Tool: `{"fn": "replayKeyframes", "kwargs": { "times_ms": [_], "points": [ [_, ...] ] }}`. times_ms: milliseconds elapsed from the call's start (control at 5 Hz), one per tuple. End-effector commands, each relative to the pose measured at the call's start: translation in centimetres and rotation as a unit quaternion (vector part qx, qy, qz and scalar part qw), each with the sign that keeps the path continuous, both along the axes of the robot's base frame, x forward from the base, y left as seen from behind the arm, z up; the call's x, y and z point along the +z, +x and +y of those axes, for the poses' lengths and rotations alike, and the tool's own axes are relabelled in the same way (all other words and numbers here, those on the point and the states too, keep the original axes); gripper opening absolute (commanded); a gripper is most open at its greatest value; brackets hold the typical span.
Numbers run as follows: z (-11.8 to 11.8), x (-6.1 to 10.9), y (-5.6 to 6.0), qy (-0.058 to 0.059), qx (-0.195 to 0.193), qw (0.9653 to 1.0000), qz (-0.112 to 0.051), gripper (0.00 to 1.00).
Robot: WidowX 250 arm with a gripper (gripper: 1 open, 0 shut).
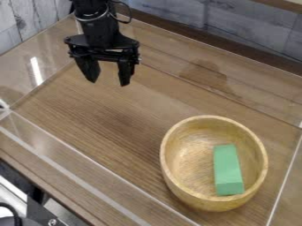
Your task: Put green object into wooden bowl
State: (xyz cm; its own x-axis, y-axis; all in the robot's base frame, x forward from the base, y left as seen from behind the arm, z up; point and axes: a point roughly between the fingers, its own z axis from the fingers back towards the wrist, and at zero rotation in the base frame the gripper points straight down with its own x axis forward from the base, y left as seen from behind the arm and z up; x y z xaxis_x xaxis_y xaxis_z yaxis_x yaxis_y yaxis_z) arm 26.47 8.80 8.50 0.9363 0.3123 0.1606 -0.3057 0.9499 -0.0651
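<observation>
The green object [227, 169], a flat bright-green block, lies inside the wooden bowl [179, 141], right of its centre. The round tan bowl stands on the wooden table at the lower right. My gripper [105, 78] hangs at the upper left, far from the bowl. Its black fingers [87, 71] are spread apart and hold nothing.
A clear plastic wall [106, 177] runs around the wooden table top [106, 124], with its front edge crossing the lower left. A pale planked wall [30, 18] stands behind at the upper left.
</observation>
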Motion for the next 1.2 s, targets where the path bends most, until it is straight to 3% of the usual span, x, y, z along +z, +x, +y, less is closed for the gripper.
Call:
{"fn": "replayKeyframes", "kwargs": {
  "times_ms": [0, 200, 600, 800, 1000],
  "points": [
    [-1.5, 0.3, 0.3, 0.009, -0.001, 0.9999, -0.007, 1.00],
    [-6.5, 0.4, 0.1, 0.000, 0.023, 0.9997, -0.002, 1.00],
    [-13.1, 0.7, 0.1, -0.012, 0.104, 0.9946, -0.003, 1.00],
    [-15.2, 1.1, -0.3, -0.019, 0.130, 0.9913, -0.005, 1.00],
    [-16.5, 1.4, -0.4, -0.031, 0.134, 0.9905, -0.010, 1.00]
  ]
}}
